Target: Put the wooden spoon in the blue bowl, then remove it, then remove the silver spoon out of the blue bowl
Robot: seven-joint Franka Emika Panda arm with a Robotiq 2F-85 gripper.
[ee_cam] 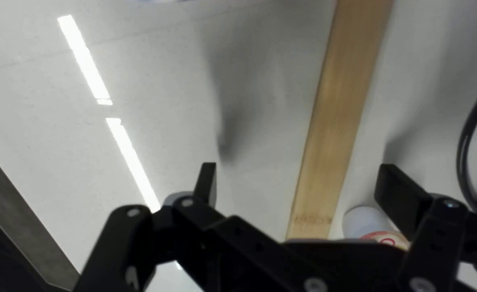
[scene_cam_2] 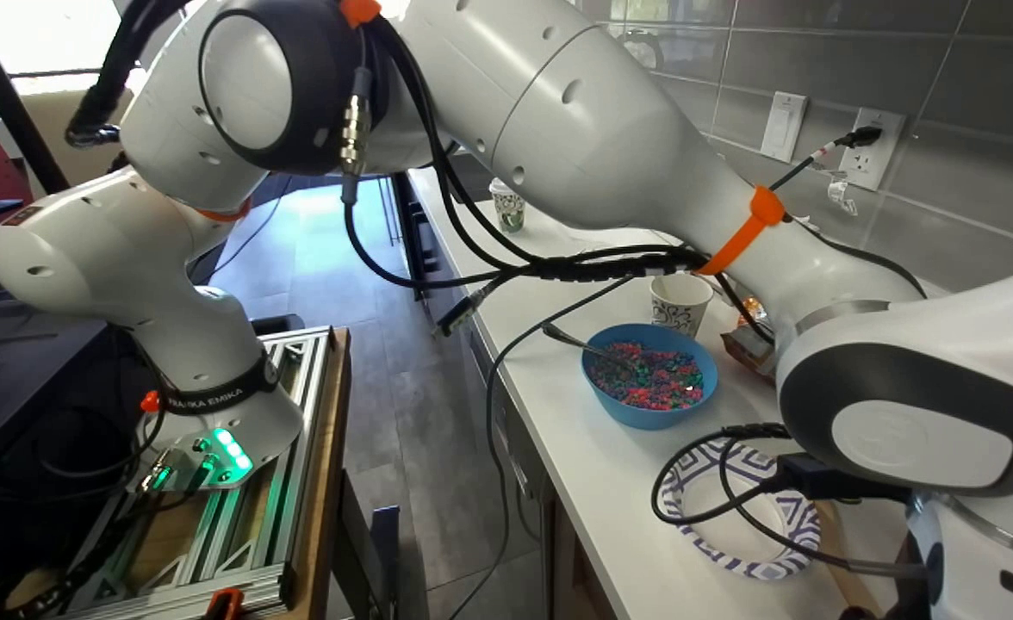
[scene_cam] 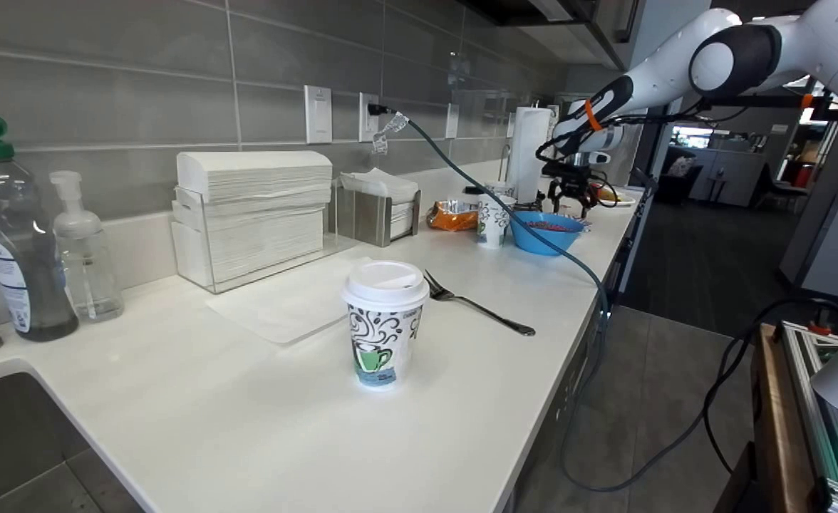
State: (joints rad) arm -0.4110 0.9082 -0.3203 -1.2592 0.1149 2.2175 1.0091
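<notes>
In the wrist view a flat wooden strip, by its look the wooden spoon's handle (ee_cam: pixel 336 105), lies on the white counter; its far end runs out of view. My gripper (ee_cam: pixel 299 166) stands open over it, one finger to each side, and neither finger touches the wood. Part of the wooden spoon (scene_cam_2: pixel 844 564) also shows beside the paper plate in an exterior view. The blue bowl (scene_cam_2: pixel 644 418) holds many small coloured pieces. The silver spoon (scene_cam_2: pixel 568 339) leans in it, handle over the rim, its head buried.
A patterned paper plate (scene_cam_2: pixel 696 538) lies between the bowl and the wooden spoon. Next to the bowl are a paper cup (scene_cam_2: pixel 680 301) and an orange packet (scene_cam: pixel 453 216). A white-capped container (ee_cam: pixel 364 223) lies near one finger. A lidded cup (scene_cam: pixel 385 320) and fork (scene_cam: pixel 487 310) are farther along the counter.
</notes>
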